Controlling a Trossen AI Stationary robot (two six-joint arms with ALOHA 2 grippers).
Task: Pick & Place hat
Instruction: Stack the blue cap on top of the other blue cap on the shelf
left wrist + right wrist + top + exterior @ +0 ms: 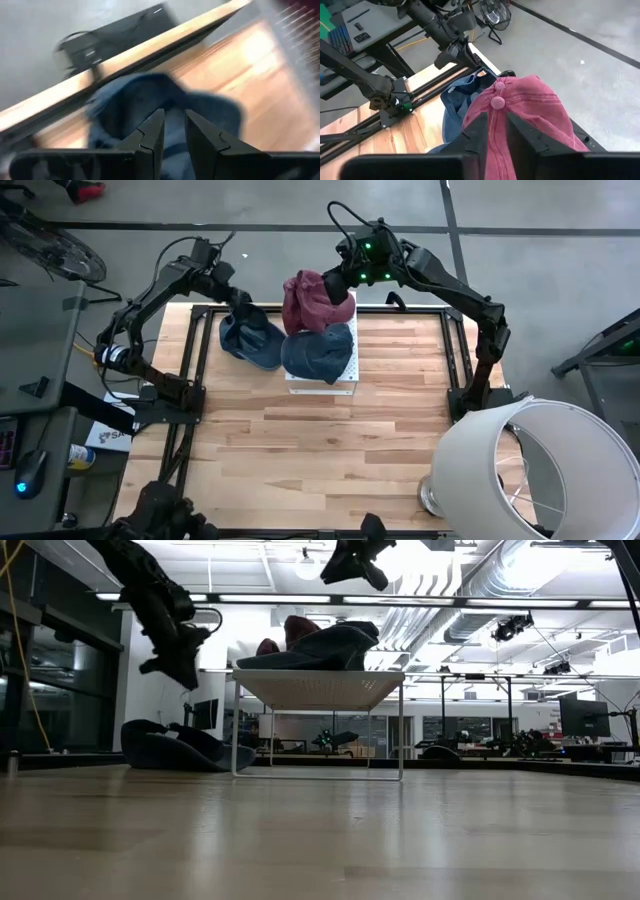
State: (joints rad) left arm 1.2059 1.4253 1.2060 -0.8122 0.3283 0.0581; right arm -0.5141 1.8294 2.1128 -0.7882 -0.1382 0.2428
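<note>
A dark blue hat [250,340] lies crown down on the wooden table at the far left, beside a white rack [320,690]. The rack's top carries a red hat [318,302] toward the far side and a second blue hat [320,352] toward the near side, the two overlapping. My left gripper [178,665] hangs above the table's blue hat [150,105], slanting down, its fingers narrowly apart with nothing between them. My right gripper [350,565] is high above the red hat [530,110], also narrowly apart and clear of it.
Black frame rails [200,360] run along the table's left, right and far edges. A large white cylindrical shade [540,470] stands at the near right corner. The wooden tabletop [300,450] stretches from the rack toward the near edge.
</note>
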